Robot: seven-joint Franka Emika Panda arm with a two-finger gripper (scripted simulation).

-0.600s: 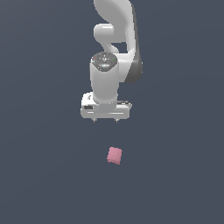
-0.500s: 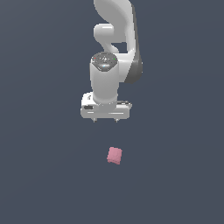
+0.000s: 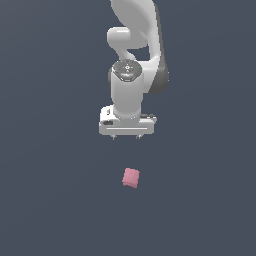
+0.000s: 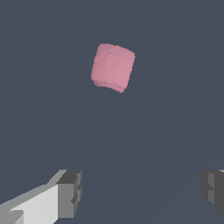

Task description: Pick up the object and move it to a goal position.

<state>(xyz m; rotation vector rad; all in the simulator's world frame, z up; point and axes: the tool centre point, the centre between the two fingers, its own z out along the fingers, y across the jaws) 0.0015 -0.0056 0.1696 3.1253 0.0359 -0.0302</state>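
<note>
The object is a small matte pink lump with bumpy edges, lying on the dark grey floor. In the exterior view my white gripper hangs above and behind it, pointing down, with a clear gap between them. The gripper is open and empty; only the small fingertips show under the hand. In the wrist view the pink object lies ahead of my gripper, whose two grey fingers stand far apart with nothing between them.
The white arm rises behind the gripper toward the upper edge of the exterior view. The dark grey floor shows no other objects.
</note>
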